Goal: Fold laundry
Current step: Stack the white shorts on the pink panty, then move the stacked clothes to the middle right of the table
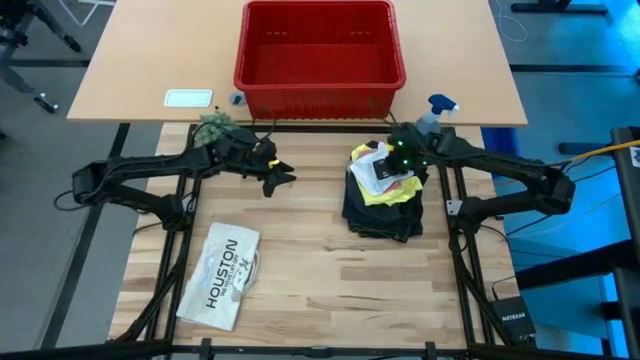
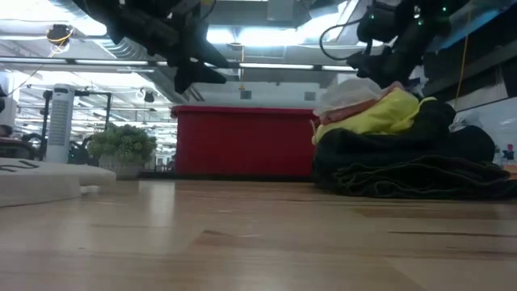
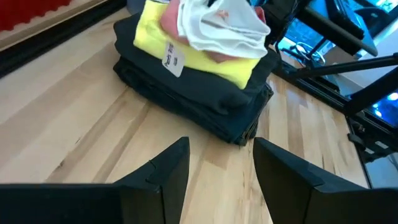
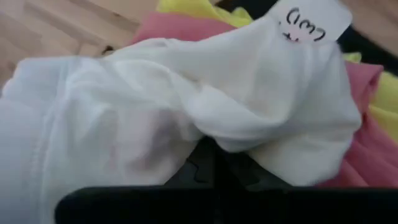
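On light wood-plank table (image 1: 320, 270), right of centre: stack of laundry, dark trousers (image 1: 385, 212) folded at base, yellow T-shirt (image 1: 392, 190) over them, pink cloth (image 3: 214, 55) next, white cloth (image 4: 186, 106) rumpled on top. Right gripper (image 1: 402, 160) down on the stack's top, fingers clenched into the white cloth, fabric bunched around them in the right wrist view. Left gripper (image 3: 219, 168) raised above bare planks left of the stack, well apart from it, fingers spread with nothing between. Near the table's front left: flat white item (image 1: 222, 275) lying askew, printed "HOUSTON" in dark capitals along its length. Behind the planks, on a smooth tan surface (image 1: 130, 70): red plastic basket (image 1: 320, 50), its wall ribbed; small pale flat card (image 1: 188, 98) to its left, writing too small to read; small green plant (image 1: 212, 128) at the seam between the two surfaces; blue-topped spray bottle (image 1: 436, 110) by the basket's right corner. Tags: white paper tag (image 3: 172, 57) on the yellow T-shirt, print illegible; second white tag (image 4: 311, 20) above the white cloth, handwritten marks not legible. Beyond the table, in the low view: open workshop hall, ceiling strip lights (image 2: 266, 36), white tower fan (image 2: 60, 121) at left.
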`<state>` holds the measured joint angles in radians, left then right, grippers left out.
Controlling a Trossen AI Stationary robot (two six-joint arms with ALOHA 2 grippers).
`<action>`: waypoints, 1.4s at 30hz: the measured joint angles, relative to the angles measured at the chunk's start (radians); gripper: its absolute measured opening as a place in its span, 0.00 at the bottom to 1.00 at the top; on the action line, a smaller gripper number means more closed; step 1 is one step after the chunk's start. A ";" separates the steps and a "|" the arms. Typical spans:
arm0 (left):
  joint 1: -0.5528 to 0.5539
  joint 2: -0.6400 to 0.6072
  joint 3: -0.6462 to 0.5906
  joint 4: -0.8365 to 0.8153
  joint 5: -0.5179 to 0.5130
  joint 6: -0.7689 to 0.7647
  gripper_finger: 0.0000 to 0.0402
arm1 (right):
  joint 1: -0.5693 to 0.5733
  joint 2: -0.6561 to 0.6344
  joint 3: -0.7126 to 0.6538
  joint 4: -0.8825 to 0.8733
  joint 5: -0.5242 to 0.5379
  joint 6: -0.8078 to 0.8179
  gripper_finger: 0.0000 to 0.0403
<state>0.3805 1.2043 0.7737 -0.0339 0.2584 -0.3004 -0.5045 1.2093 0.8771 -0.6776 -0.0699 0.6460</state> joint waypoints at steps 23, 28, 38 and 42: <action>0.015 0.100 0.000 0.111 -0.025 0.003 0.42 | 0.000 -0.289 0.086 -0.548 0.279 0.186 0.01; 0.050 0.324 0.000 0.285 0.009 -0.100 0.42 | 0.000 -0.327 0.033 -0.647 0.288 0.309 0.00; 0.059 0.672 0.109 0.482 0.063 -0.171 0.42 | 0.000 -0.335 -0.162 -0.568 0.280 0.508 0.00; 0.069 0.627 0.133 0.475 0.147 -0.193 0.42 | 0.001 -0.366 -0.142 -0.534 0.392 0.528 0.00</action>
<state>0.4497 1.8313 0.9064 0.4408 0.4056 -0.4938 -0.5032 0.8435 0.7352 -1.2114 0.3226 1.1745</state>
